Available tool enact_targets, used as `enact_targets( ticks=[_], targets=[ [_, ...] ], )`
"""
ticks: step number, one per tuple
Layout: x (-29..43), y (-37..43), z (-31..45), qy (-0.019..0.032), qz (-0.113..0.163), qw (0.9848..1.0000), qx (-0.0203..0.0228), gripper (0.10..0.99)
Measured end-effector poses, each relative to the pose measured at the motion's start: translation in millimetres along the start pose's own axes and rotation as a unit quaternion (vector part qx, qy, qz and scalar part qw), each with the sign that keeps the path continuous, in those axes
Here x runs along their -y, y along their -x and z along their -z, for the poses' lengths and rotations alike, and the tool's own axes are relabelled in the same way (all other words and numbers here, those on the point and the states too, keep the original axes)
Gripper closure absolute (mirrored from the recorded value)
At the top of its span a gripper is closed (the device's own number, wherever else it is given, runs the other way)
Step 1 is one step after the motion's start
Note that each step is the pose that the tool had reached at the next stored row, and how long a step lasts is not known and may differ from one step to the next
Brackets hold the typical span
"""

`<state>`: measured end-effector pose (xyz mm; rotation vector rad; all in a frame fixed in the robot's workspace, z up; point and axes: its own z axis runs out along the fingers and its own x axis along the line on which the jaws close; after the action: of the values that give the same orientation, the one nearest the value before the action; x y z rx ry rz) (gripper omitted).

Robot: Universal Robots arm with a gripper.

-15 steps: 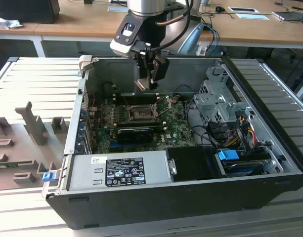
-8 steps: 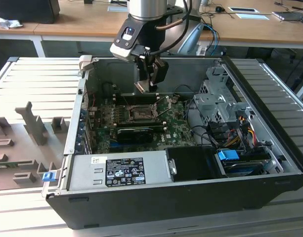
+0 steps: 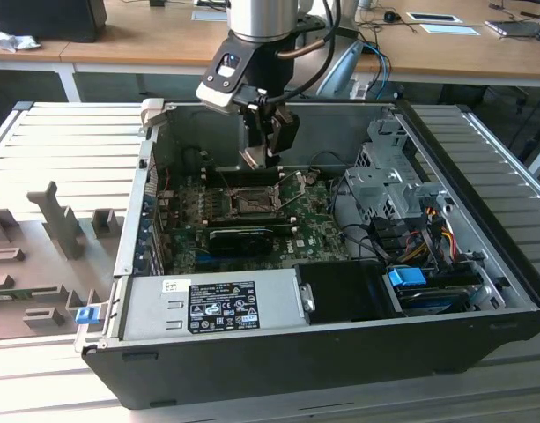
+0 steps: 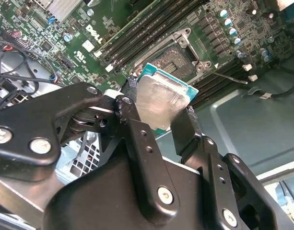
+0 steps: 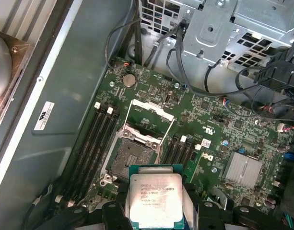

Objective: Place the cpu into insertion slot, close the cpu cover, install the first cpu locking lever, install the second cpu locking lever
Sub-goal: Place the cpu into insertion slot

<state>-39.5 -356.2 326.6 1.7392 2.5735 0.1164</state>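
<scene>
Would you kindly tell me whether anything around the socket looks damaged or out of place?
Nothing stands out. The cpu is held flat between the fingers above the board, the socket lies open, and the cover is raised, with no visible damage.

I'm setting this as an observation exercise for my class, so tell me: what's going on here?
A single robot arm is working over an open computer case. Its gripper is shut on the cpu, pinching it by opposite edges and holding it in the air above the motherboard. The insertion slot below is empty, with the cpu cover swung up and open. The cpu is not seated yet.
</scene>
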Motion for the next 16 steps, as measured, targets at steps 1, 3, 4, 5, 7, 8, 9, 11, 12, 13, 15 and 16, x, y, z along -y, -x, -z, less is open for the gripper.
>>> enact_targets(
  ticks=[1, 3, 4, 5, 7, 8, 9, 11, 12, 13, 15, 16],
  targets=[
    [0.1, 0.0, -0.7, 0.0001, 0.000, 1.0000, 0.0000, 0.557],
    [0.2, 0.0, -2.4, 0.0001, -0.002, 1.0000, 0.0001, 0.557],
    [0.3, 0.0, -3.2, 0.0001, -0.002, 1.0000, 0.0001, 0.557],
    [0.3, 0.1, -3.7, 0.0001, -0.002, 1.0000, 0.0002, 0.557],
    [0.4, 0.1, -5.0, 0.0001, -0.003, 1.0000, 0.0002, 0.557],
    [0.5, 0.1, -5.5, 0.0001, -0.004, 1.0000, 0.0002, 0.557],
    [0.5, 0.1, -5.9, 0.0001, -0.004, 1.0000, 0.0004, 0.557],
    [0.6, 0.1, -6.6, 0.0002, -0.008, 1.0000, 0.0007, 0.557],
    [0.6, 0.1, -7.1, 0.0002, -0.014, 0.9999, 0.0012, 0.557],
    [0.6, 0.1, -7.4, 0.0003, -0.019, 0.9998, 0.0017, 0.557],
    [0.7, 0.1, -7.9, 0.0004, -0.031, 0.9995, 0.0027, 0.557],
    [0.7, 0.1, -8.4, 0.0006, -0.041, 0.9991, 0.0035, 0.557]
  ],
)
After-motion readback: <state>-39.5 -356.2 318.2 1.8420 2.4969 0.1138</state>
